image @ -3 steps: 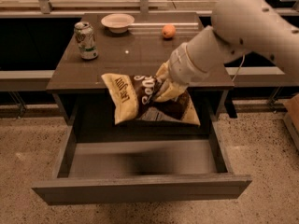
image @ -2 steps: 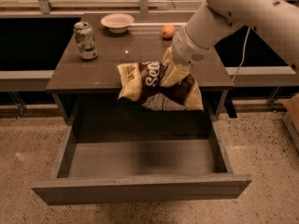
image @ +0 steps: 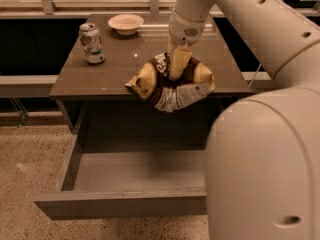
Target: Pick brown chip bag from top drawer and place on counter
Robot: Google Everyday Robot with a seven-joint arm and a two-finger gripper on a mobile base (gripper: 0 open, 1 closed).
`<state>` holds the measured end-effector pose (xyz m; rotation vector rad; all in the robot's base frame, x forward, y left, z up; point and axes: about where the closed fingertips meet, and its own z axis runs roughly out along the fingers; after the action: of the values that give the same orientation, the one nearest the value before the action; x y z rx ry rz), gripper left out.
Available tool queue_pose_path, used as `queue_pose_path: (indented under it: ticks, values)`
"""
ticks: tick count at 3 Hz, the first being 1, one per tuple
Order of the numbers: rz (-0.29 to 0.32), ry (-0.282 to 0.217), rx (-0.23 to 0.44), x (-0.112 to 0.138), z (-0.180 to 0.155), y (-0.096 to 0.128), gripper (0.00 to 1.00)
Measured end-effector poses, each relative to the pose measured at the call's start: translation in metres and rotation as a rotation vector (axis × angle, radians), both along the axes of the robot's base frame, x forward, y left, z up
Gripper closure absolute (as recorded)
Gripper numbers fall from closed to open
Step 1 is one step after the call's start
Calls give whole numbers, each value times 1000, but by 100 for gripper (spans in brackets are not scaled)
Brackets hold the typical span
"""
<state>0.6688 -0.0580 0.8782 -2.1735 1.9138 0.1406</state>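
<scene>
Brown chip bag (image: 156, 86) hangs pinched in your gripper (image: 179, 68) over the counter's (image: 122, 59) near edge, above the open top drawer (image: 125, 204). Next, you should probably carry it farther in, lower and release.

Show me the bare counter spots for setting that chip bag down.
Bare: the counter middle, between the soda can and the brown chip bag held in the gripper over the front edge; also the strip right of the gripper. Crowded: back left, by can and bowl.
</scene>
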Motion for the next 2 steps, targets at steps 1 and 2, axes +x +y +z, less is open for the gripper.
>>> queue_pose_path:
  ticks: [1, 2]
  values:
    - [-45, -77, -15, 25, 27, -9, 100]
    - [-45, -77, -15, 25, 27, -9, 100]
